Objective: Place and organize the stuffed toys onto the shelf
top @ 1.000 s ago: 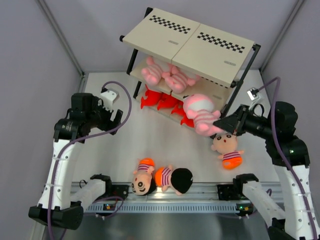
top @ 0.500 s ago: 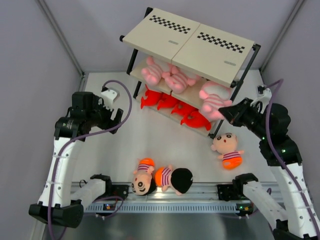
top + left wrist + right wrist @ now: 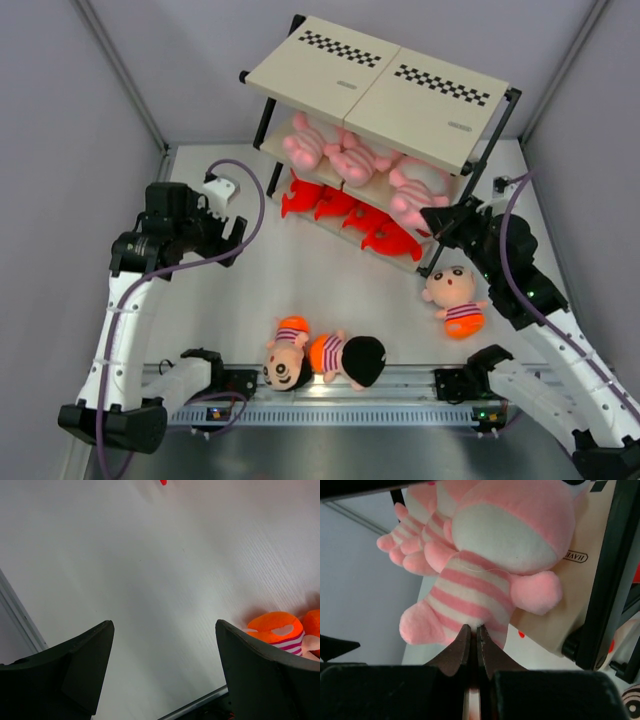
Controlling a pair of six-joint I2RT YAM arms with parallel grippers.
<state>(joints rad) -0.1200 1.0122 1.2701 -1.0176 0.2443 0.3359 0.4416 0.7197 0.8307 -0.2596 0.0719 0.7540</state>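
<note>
The shelf (image 3: 380,90) stands at the back with two pink plush animals (image 3: 335,148) on its middle board. My right gripper (image 3: 432,215) is shut on a third pink striped plush (image 3: 412,195), pinching its lower edge (image 3: 479,625) and holding it onto the middle board's right end (image 3: 580,555), beside the other two. Two boy dolls (image 3: 325,358) lie near the front edge, a third (image 3: 455,300) lies at the right. My left gripper (image 3: 232,240) is open and empty above the table at the left; an orange-shorted doll (image 3: 280,630) shows by its right finger.
Red shapes (image 3: 345,215) lie on the shelf's bottom tier. The shelf's black post (image 3: 607,580) stands just right of the held plush. A metal rail (image 3: 330,385) runs along the near edge. Grey walls close in the sides.
My right gripper has carried the pink plush down and back from in front of the shelf onto the middle board's right end. The left arm has barely moved.
</note>
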